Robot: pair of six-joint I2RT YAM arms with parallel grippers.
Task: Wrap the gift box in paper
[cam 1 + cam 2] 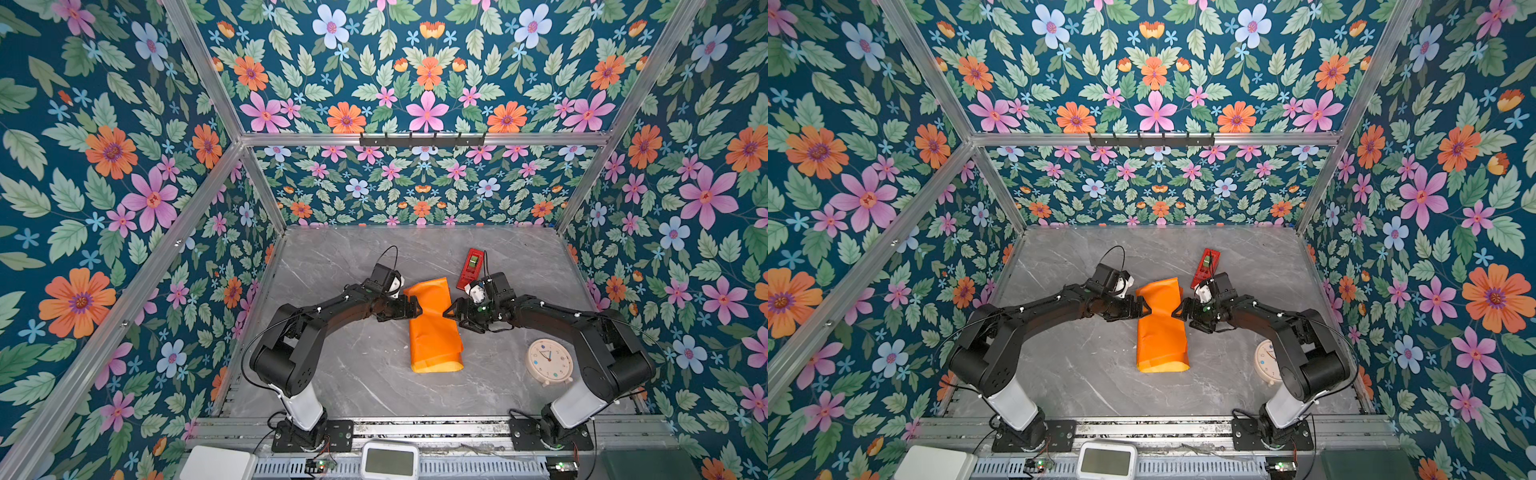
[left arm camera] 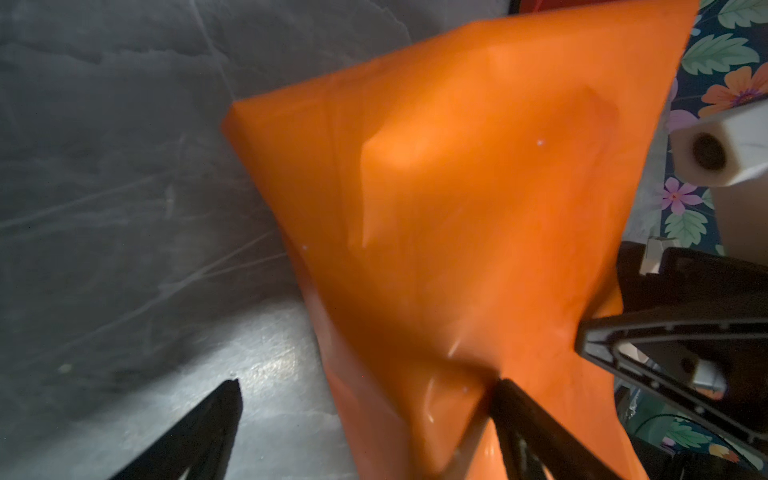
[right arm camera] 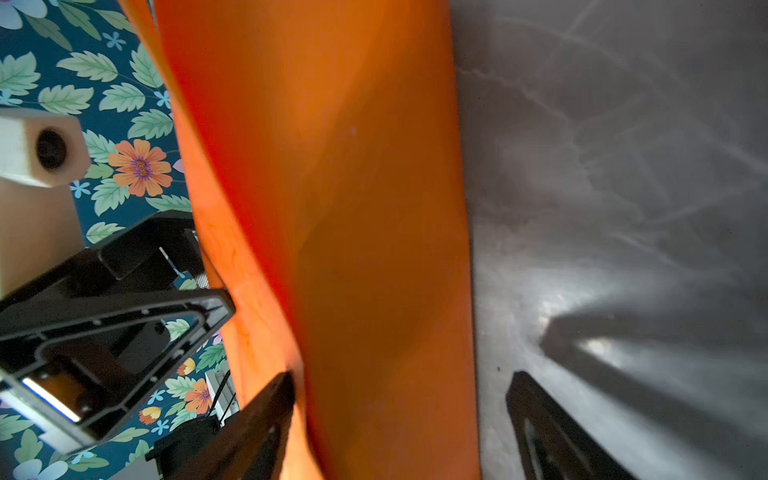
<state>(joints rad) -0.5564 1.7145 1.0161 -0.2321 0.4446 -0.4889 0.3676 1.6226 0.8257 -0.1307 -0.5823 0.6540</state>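
While left tool (image 1: 417,309), right tool (image 1: 448,312) flank it | paper (image 1: 432,336) 1 | clock (image 1: 549,360) 1

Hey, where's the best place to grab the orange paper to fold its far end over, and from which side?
Probably take the paper by its loose far flap, just beyond the pinched-in waist. That end looks lifted off the table, so its side edges are free. Come in sideways at each edge; the left gripper and right gripper flank it there, jaws open.
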